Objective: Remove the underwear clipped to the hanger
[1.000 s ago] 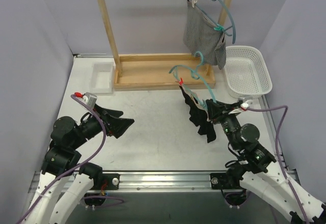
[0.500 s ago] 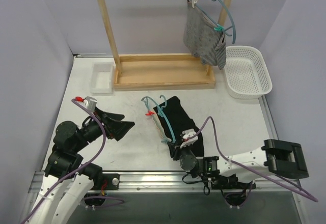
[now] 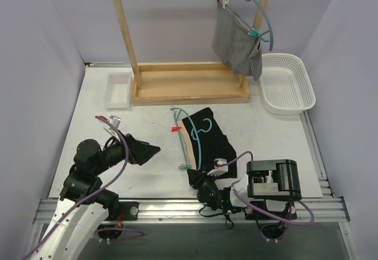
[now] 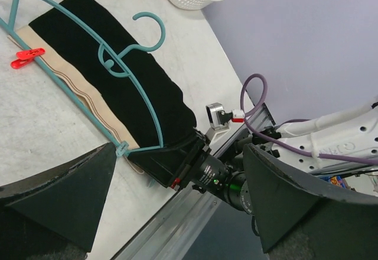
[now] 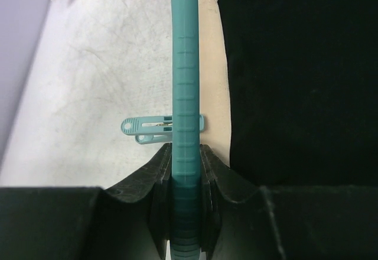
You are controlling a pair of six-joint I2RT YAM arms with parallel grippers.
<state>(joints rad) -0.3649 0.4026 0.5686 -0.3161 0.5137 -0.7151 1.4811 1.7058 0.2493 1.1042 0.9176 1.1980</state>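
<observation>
The black underwear [image 3: 211, 131] with a tan waistband lies flat on the table, clipped to a teal hanger [image 3: 198, 140] by a red clip [image 3: 175, 129] and a teal clip [image 3: 182, 166]. My right gripper [image 3: 198, 179] is shut on the hanger's near end; in the right wrist view its jaws press both sides of the teal bar [image 5: 185, 94], beside the teal clip [image 5: 147, 127]. My left gripper [image 3: 151, 150] is open and empty, left of the hanger. The grey striped underwear [image 3: 233, 41] hangs clipped to a second teal hanger [image 3: 260, 18] on the wooden rack.
The wooden rack [image 3: 189, 85] stands at the back. A white basket [image 3: 289, 83] sits at the back right and a small white tray [image 3: 118, 88] at the back left. The table's metal front rail [image 3: 177, 207] lies just nearer than my right gripper.
My right arm swung the hanger and black underwear from mid-air at the right down to the table's near middle, where they now lie flat. My left gripper shifted slightly nearer and right.
</observation>
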